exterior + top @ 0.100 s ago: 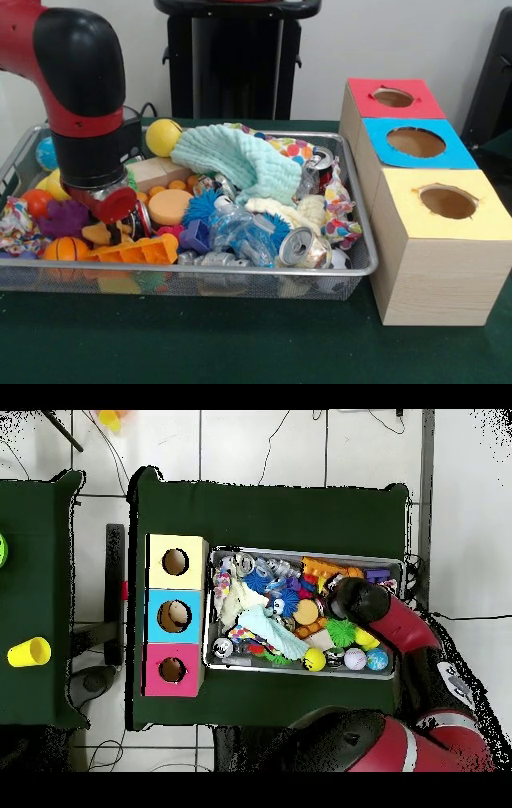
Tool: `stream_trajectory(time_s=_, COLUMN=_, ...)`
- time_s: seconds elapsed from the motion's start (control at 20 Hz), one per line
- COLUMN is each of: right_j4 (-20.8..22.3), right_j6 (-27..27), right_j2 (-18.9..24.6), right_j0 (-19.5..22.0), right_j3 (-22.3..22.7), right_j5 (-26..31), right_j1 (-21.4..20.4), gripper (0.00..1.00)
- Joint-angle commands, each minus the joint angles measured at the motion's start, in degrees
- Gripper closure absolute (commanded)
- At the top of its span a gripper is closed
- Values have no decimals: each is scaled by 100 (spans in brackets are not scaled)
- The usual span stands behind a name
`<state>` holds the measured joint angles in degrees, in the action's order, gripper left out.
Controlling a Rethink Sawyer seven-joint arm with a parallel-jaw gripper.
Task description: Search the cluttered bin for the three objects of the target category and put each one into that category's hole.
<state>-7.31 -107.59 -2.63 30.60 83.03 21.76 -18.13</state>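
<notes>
A wire mesh bin holds a heap of toys, cloths and cans. Among them are a crushed silver can, a red can, a pale green cloth, a yellow ball, an orange disc and a small basketball. Beside the bin stand three wooden boxes with holes: red, blue and yellow. The arm's wrist is lowered over the bin's end away from the boxes. The gripper under it is hidden by the wrist and the clutter.
A purple toy, blue spiky balls and an orange moulded tray lie close round the wrist. In the overhead view a yellow cup stands on a separate table beyond the boxes. Green cloth covers the table in front of the bin.
</notes>
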Motion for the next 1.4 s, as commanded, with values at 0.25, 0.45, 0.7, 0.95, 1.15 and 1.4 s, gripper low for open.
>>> stream_trajectory(time_s=0.25, right_j4=-134, right_j6=-973, right_j2=202, right_j0=-303, right_j3=-157, right_j5=-335, right_j1=502, gripper=100)
stream_trajectory(time_s=0.45, right_j4=-165, right_j6=-952, right_j2=170, right_j0=-324, right_j3=-156, right_j5=-207, right_j1=490, gripper=100)
stream_trajectory(time_s=0.7, right_j4=-326, right_j6=-1059, right_j2=7, right_j0=-504, right_j3=143, right_j5=651, right_j1=-259, gripper=100)
stream_trajectory(time_s=0.95, right_j4=-410, right_j6=-992, right_j2=-128, right_j0=-639, right_j3=563, right_j5=1902, right_j1=-1399, gripper=100)
stream_trajectory(time_s=1.15, right_j4=-370, right_j6=-877, right_j2=-200, right_j0=-641, right_j3=787, right_j5=2094, right_j1=-1772, gripper=100)
stream_trajectory(time_s=1.4, right_j4=-249, right_j6=-585, right_j2=-229, right_j0=-587, right_j3=1104, right_j5=1946, right_j1=-2215, gripper=100)
